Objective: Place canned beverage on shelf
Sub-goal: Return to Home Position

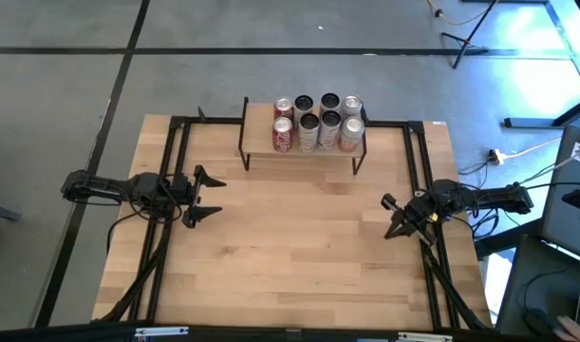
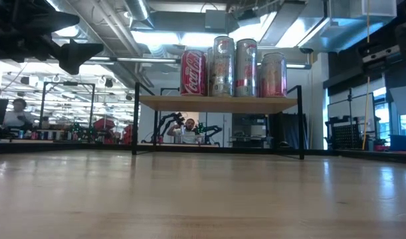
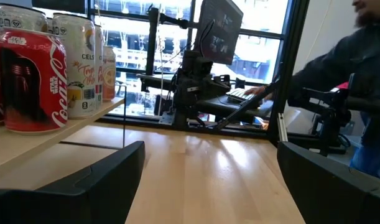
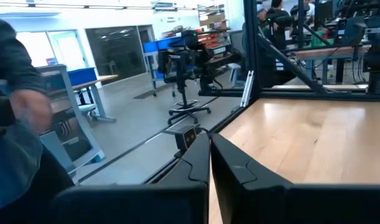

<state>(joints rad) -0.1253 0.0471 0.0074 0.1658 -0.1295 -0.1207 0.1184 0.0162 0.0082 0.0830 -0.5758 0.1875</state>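
Note:
The shelf (image 1: pixel 261 142), a light board on thin black legs, stands at the table's far edge. Several cans stand upright on its right part: a red Coca-Cola can (image 2: pixel 194 73) and silver and dark cans (image 1: pixel 329 122). The red can also shows in the left wrist view (image 3: pixel 29 81). My left gripper (image 1: pixel 210 196) is open and empty at the table's left, near of the shelf. My right gripper (image 1: pixel 392 218) is shut and empty at the table's right.
A black metal frame (image 1: pixel 418 171) runs along the table's sides and far edge. A person (image 3: pixel 357 99) stands beyond the table's right side by a monitor. The wooden tabletop (image 1: pixel 299 256) lies bare between the arms.

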